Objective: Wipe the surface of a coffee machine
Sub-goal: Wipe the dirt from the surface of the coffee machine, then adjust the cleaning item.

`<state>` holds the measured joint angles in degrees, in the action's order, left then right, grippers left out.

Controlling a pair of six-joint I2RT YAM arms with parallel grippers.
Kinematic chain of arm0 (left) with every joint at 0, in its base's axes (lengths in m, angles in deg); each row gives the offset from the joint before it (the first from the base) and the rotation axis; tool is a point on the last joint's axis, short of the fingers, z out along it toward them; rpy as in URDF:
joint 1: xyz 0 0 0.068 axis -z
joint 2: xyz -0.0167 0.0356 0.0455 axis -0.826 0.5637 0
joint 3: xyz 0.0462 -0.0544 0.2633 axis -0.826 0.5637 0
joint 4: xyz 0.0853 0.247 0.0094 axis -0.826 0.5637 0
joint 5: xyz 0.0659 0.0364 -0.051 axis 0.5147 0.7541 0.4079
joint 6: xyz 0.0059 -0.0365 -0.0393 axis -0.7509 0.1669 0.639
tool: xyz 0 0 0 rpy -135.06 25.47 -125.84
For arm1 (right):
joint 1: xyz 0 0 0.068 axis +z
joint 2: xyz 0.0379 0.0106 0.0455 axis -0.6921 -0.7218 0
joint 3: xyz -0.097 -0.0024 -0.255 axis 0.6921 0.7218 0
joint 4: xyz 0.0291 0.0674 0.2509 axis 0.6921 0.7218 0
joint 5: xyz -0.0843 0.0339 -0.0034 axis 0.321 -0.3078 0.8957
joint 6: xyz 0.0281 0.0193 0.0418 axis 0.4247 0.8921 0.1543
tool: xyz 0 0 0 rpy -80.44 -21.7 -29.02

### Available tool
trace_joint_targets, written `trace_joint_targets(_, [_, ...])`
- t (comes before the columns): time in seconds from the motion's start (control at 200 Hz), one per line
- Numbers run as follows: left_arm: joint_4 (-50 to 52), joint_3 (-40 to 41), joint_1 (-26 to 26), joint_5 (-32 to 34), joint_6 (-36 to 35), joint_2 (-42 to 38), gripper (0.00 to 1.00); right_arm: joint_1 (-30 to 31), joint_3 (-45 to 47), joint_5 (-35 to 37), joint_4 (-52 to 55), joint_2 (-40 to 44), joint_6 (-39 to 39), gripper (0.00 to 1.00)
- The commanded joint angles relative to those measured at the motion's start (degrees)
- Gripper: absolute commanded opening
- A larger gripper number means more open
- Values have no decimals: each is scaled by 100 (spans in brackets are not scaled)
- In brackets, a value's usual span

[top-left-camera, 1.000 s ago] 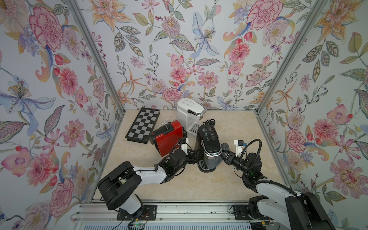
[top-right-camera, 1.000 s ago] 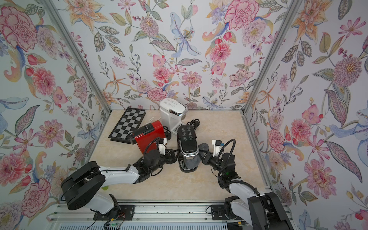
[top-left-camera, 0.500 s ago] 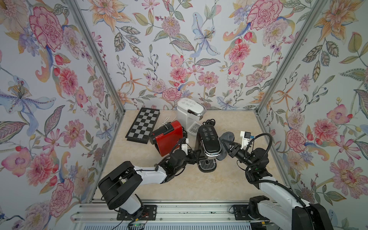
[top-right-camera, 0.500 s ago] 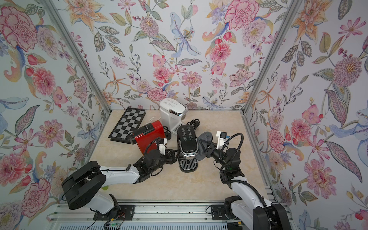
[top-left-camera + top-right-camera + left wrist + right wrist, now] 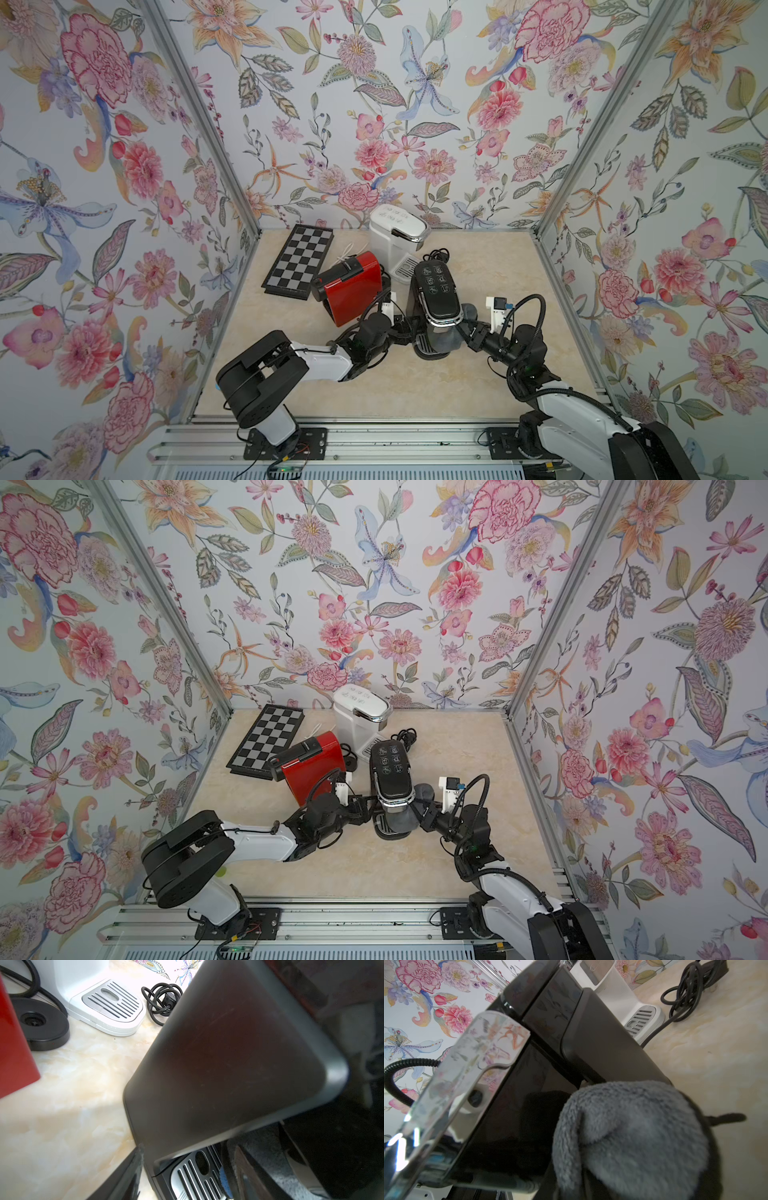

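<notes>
The black coffee machine [image 5: 436,291] [image 5: 390,766] stands mid-table with its glossy button panel facing up. My left gripper [image 5: 405,328] [image 5: 187,1153] reaches in low from the left, its jaws open around the machine's front wall [image 5: 228,1053] beside the drip grate. A grey cloth [image 5: 448,338] [image 5: 633,1136] is bunched in my shut right gripper [image 5: 467,332] [image 5: 583,1178]. It presses against the machine's lower front and right side, under the chrome rim. The cloth hides the right fingers.
A red coffee machine [image 5: 353,286] lies tilted just left of the black one. Behind them stand a white coffee machine [image 5: 395,237], a chessboard [image 5: 299,262] and a coiled black cable [image 5: 436,254]. Flowered walls close in three sides.
My right gripper swung the cloth up along the machine's right side, then brought it back down to the lower front. The left arm and the machine stayed put.
</notes>
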<state>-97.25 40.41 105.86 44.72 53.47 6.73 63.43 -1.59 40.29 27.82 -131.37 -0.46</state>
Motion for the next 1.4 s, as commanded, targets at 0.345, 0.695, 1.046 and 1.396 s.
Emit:
trace_joint_targets(0.345, [-1331,662,393,-526,-27,-242,73,660,122,296,-96,-33,209,16])
trace_joint_targets(0.695, [-2331,847,1243,-1005,-956,-125,79,58,1,-839,1986,1698,221,16])
trace_joint_targets(1.046, [-1874,261,1724,-723,-1529,-158,82,-42,-169,-2211,1802,2260,1019,16])
trace_joint_targets(1.396, [-1355,-27,1741,-530,-1780,-155,75,506,-431,-2511,762,1965,1595,18])
